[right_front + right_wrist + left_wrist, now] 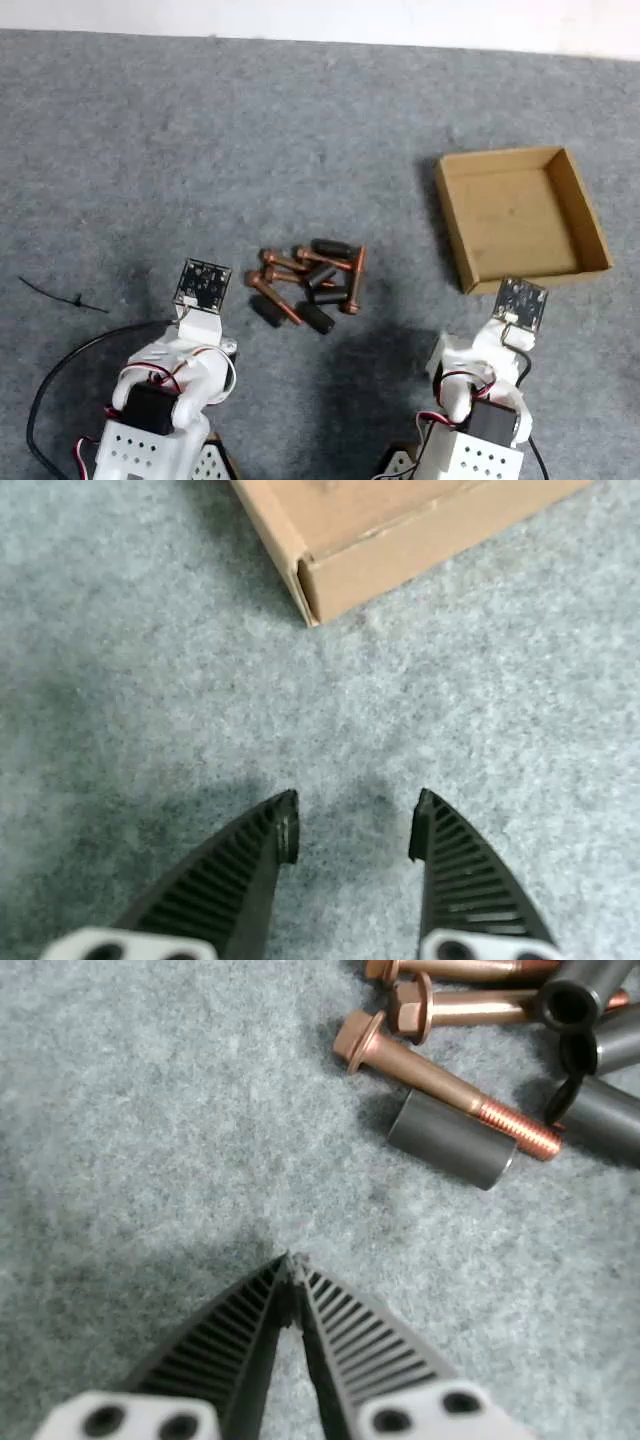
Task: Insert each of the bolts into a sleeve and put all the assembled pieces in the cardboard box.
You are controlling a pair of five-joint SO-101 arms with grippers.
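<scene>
Left end effector [292,1262], clenched on nothing, hangs near copper-coloured metal bolts [275,298] and dark cylindrical sleeves [318,317] heaped loose on the grey felt table [120,150]; right end effector [350,825] gapes beside the shallow cardboard box [452,225]. Nothing looks assembled or boxed yet.

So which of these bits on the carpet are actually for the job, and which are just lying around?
For the job:
- the bolts
- the dark sleeves heaped with them
- the cardboard box, with nothing in it yet

Just lying about:
- a thin black strip, well apart from the heap
- the grey carpet everything lies on
</scene>
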